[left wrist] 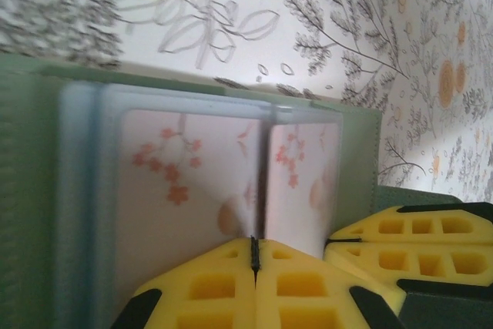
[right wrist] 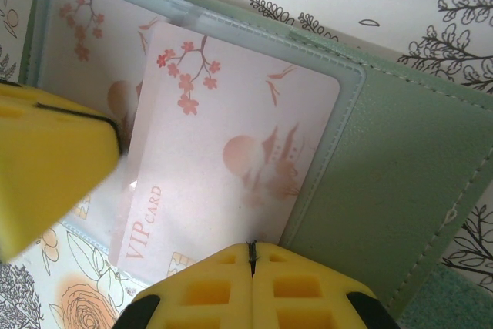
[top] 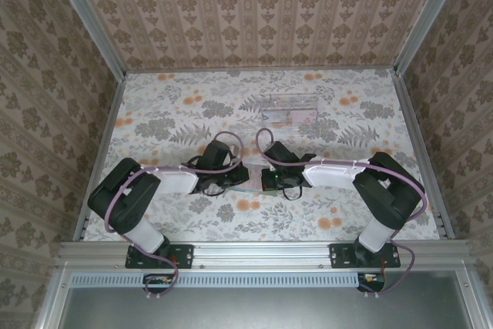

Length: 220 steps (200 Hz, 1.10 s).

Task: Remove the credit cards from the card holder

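Note:
The grey-green card holder (right wrist: pixel 400 182) hangs open between both grippers at mid-table (top: pixel 249 181). A pale pink credit card (right wrist: pixel 231 136) printed with blossoms and "VIP CARD" sticks partway out of a clear sleeve. My right gripper (right wrist: pixel 251 253) is shut on that card's near edge. My left gripper (left wrist: pixel 255 250) is shut on a thin sleeve edge of the holder, seen edge-on, and its yellow finger (right wrist: pixel 54 167) shows at the left. In the left wrist view a pink card (left wrist: pixel 185 190) lies under a sleeve of the holder (left wrist: pixel 358 159), with the right gripper's fingers (left wrist: pixel 408 244) beside it.
A clear plastic tray (top: pixel 293 107) lies on the flowered tablecloth beyond the grippers. Metal rails edge the table (top: pixel 100 144) on both sides, and patterned walls close it in.

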Each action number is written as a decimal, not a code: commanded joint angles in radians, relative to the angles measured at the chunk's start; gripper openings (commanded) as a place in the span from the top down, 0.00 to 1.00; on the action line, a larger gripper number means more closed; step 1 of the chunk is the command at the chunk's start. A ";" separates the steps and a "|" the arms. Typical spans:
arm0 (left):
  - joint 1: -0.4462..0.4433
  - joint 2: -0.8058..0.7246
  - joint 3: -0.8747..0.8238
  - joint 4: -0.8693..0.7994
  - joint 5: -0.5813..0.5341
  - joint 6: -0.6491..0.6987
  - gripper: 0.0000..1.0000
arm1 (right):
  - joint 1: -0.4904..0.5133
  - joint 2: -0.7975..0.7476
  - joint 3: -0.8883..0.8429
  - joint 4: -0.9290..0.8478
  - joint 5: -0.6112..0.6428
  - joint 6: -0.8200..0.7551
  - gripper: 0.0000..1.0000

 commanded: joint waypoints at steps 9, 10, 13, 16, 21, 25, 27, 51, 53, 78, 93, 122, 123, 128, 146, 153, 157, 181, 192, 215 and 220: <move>0.042 -0.054 -0.021 -0.061 -0.002 0.042 1.00 | 0.002 0.028 -0.027 -0.042 0.025 0.017 1.00; 0.043 -0.056 -0.021 -0.061 -0.002 0.042 1.00 | 0.002 0.028 -0.027 -0.042 0.025 0.016 1.00; 0.046 -0.058 -0.022 -0.063 -0.002 0.043 1.00 | 0.002 0.027 -0.026 -0.042 0.025 0.017 1.00; 0.049 -0.061 -0.023 -0.064 -0.002 0.043 1.00 | 0.002 0.027 -0.027 -0.042 0.025 0.017 1.00; 0.052 -0.065 -0.024 -0.064 -0.001 0.045 1.00 | 0.002 0.029 -0.026 -0.043 0.025 0.017 1.00; 0.053 -0.066 -0.027 -0.064 0.001 0.046 1.00 | 0.002 0.028 -0.026 -0.043 0.026 0.017 1.00; 0.054 -0.068 -0.025 -0.064 0.003 0.047 1.00 | 0.002 0.028 -0.027 -0.044 0.027 0.017 1.00; 0.045 -0.059 -0.025 -0.037 0.024 0.044 1.00 | 0.002 0.028 -0.024 -0.043 0.025 0.015 1.00; 0.044 -0.058 -0.025 -0.033 0.026 0.043 1.00 | 0.002 0.029 -0.024 -0.044 0.025 0.015 1.00; 0.013 -0.040 -0.027 0.023 0.052 0.040 0.88 | 0.002 0.033 -0.019 -0.044 0.022 0.015 1.00; -0.004 -0.027 -0.020 0.025 0.053 0.043 0.88 | 0.002 0.033 -0.020 -0.044 0.021 0.015 1.00; -0.011 0.016 -0.019 0.053 0.063 0.031 0.84 | 0.002 0.029 -0.019 -0.046 0.021 0.015 1.00; -0.011 0.017 -0.019 0.053 0.063 0.029 0.83 | 0.002 0.029 -0.019 -0.046 0.021 0.014 1.00; -0.013 0.024 -0.020 0.057 0.066 0.027 0.82 | 0.001 0.028 -0.019 -0.048 0.021 0.015 1.00; -0.023 0.040 -0.014 0.061 0.070 0.025 0.82 | 0.002 0.028 -0.019 -0.049 0.024 0.014 1.00; -0.024 0.047 -0.012 0.061 0.070 0.025 0.82 | 0.002 0.028 -0.019 -0.050 0.023 0.013 1.00; -0.025 0.051 -0.011 0.062 0.071 0.025 0.82 | 0.002 0.028 -0.019 -0.050 0.024 0.014 1.00; -0.030 0.060 -0.006 0.060 0.068 0.024 0.82 | 0.001 0.028 -0.018 -0.050 0.024 0.012 1.00; -0.032 0.061 -0.006 0.056 0.067 0.025 0.82 | 0.002 0.028 -0.017 -0.050 0.023 0.012 1.00; -0.035 0.060 -0.004 0.050 0.064 0.027 0.83 | 0.002 0.027 -0.019 -0.048 0.023 0.012 1.00; -0.037 0.059 -0.001 0.046 0.062 0.028 0.83 | 0.002 0.028 -0.020 -0.049 0.024 0.012 1.00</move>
